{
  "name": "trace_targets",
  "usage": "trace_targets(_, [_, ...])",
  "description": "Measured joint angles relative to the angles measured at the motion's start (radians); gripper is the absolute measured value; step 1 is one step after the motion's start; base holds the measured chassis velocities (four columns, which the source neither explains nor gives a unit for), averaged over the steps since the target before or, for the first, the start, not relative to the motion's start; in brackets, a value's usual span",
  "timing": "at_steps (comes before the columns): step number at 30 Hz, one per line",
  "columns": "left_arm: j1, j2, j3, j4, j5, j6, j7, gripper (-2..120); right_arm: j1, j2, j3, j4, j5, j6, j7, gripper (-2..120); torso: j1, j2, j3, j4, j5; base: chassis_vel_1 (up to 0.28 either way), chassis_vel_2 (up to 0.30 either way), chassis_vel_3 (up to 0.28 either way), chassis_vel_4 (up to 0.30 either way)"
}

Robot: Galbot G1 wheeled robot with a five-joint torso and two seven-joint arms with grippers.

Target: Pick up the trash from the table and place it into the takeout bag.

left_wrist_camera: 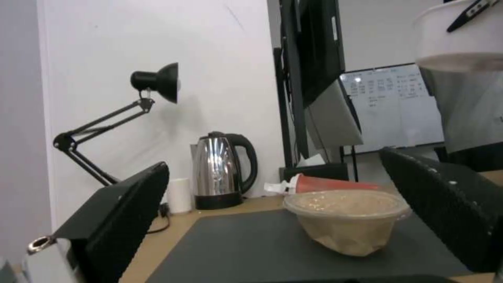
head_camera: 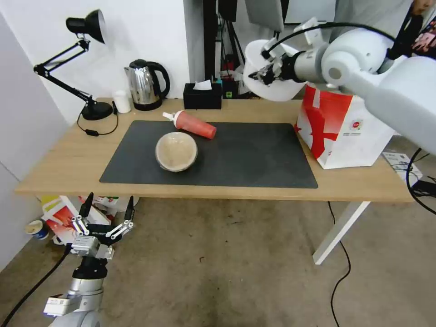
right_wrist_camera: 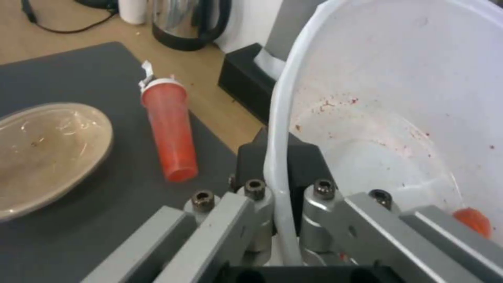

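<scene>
The long light-wood tabletop with white legs carries a large dark grey rectangular mat across its middle; at its right end stands the big boxy white takeout bag with bold red patches, a small round red logo on its side; above the tabletop's far edge, just left of the bag's top, the large white plastic bowl hangs in the air, tilted, with red smears and a red scrap inside as the right wrist view shows; the right tool is clenched on the bowl's rim, one finger inside the wall and one outside; the round beige lidded takeout bowl sits on the mat, left of its centre; just behind it, close but apart, the tall red translucent drink cup lies on its side on the mat, its white spouted lid pointing toward the far left; a steel kettle, a black tissue box and a black desk lamp line the far edge; the left tool is held in front of and a little above the tabletop's left end, its fingers spread apart and holding nothing
</scene>
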Motion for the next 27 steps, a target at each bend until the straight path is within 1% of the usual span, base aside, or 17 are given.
trace_targets(11, [0.0, 0.0, 0.0, 0.0, 0.0, 0.0, 0.0, 100, 0.07, -0.041, -0.007, -0.043, -0.005, 0.001, -0.035, 0, 0.0, 0.0, 0.0, -0.0001, -0.0001, 0.0, 0.0, 0.0, 0.0])
trace_targets(19, [0.0, 0.0, 0.0, 0.0, 0.0, 0.0, 0.0, 100, 0.076, -0.058, 0.015, -0.079, -0.029, 0.005, -0.061, 0, 0.0, 0.0, 0.0, 0.0001, -0.0001, 0.0, 0.0, 0.0, 0.0])
trace_targets(23, [0.0, 0.0, 0.0, 0.0, 0.0, 0.0, 0.0, 100, 0.076, -0.073, 0.021, -0.104, -0.056, 0.009, -0.08, 0, 0.0, 0.0, 0.0, 0.0, 0.0001, 0.0, 0.0, 0.0, 0.0])
trace_targets(27, [0.0, 0.0, 0.0, 0.0, 0.0, 0.0, 0.0, 100, 0.043, -0.1, 0.041, -0.122, -0.102, 0.025, -0.104, 0, 0.0, 0.0, 0.0, 0.0, 0.0003, 0.0, 0.0, 0.0, 0.0])
